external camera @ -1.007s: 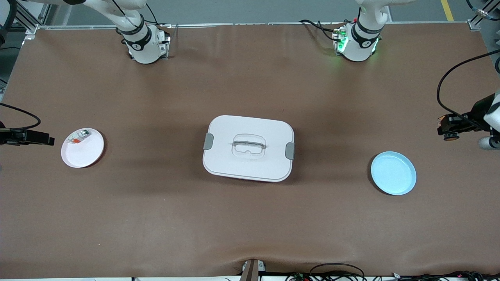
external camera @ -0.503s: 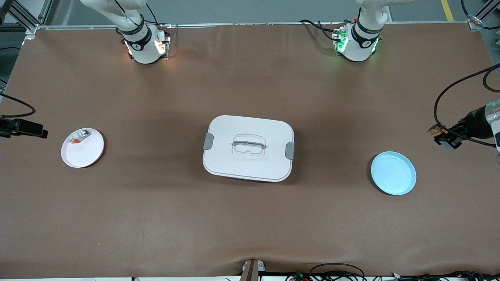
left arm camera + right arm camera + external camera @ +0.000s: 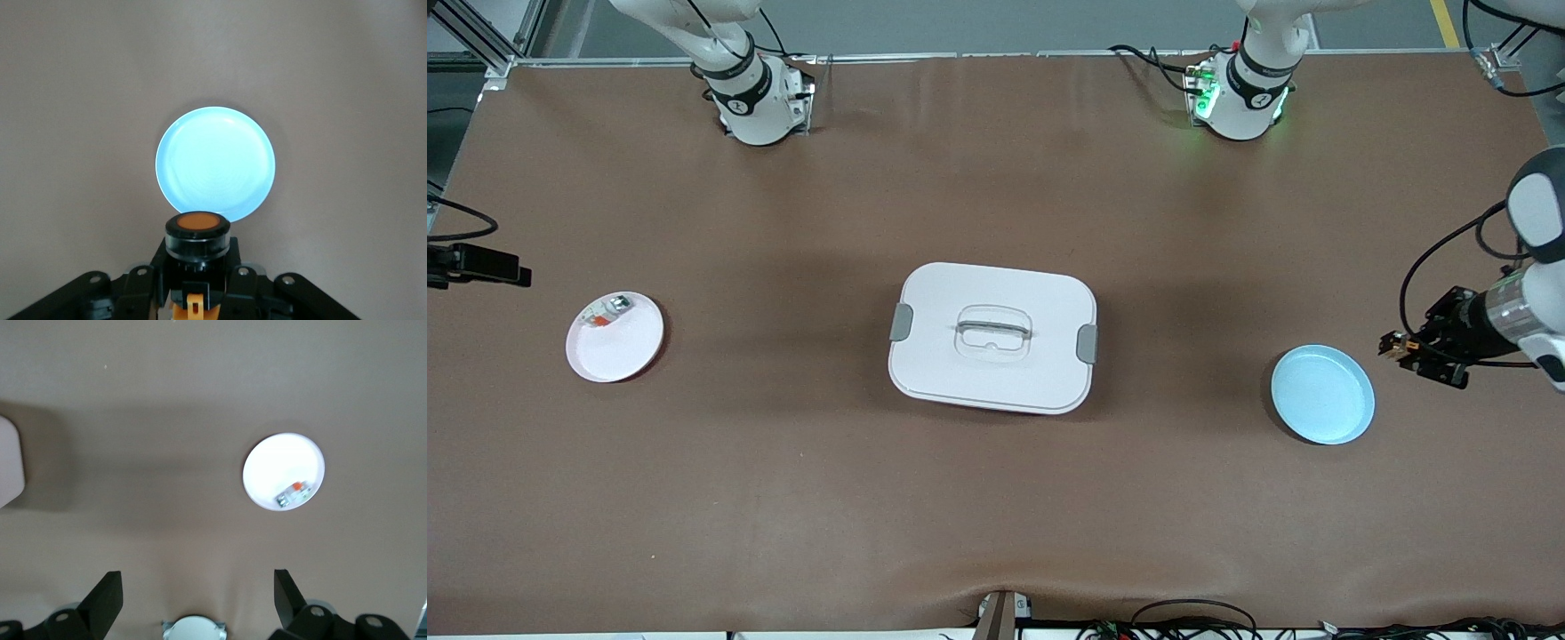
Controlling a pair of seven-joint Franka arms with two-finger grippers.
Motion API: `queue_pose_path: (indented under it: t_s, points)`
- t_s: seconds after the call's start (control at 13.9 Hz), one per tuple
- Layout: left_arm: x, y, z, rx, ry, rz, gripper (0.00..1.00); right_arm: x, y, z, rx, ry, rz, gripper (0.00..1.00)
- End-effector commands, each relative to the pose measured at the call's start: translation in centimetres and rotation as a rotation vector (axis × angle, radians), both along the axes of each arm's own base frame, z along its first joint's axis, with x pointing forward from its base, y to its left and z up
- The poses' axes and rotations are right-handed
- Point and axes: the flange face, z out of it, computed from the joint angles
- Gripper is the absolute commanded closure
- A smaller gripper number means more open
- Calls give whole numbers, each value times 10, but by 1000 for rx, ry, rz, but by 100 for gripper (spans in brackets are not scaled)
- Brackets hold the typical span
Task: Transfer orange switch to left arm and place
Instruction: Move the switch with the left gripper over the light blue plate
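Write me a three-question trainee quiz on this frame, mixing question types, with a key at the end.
1. True or false: the left gripper is shut on the orange switch.
2. Which dish holds the small silver-and-clear part? A) the blue plate B) the white plate C) neither
3. Fill in: the box sits on the table between the two ____.

Key:
1. True; the switch's orange cap shows between the fingers in the left wrist view, up in the air beside the blue plate.
2. B; the blue plate holds nothing. The right gripper hangs open at the right arm's end of the table.
3. plates
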Motion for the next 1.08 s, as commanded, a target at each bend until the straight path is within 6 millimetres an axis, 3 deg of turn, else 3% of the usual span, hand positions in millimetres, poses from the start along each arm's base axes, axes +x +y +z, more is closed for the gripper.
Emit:
queue_pose_path:
  t_s: [0.0,0.36,0.58,0.79,1.01]
  points:
    - [8,2,-29,18,-4,48,100,-17,-22,8,63,37,-15,0]
    - [23,3,-91,16,-7,61,100,-36,-11,36,28,16,-8,0]
    - [25,4,-126,16,-6,62,100,-61,-7,52,15,26,-7,0]
    - [17,18,-146,16,-22,85,100,-69,8,46,-23,28,-11,0]
    - [11,19,-166,15,-1,86,100,-90,9,41,-22,-26,-11,0]
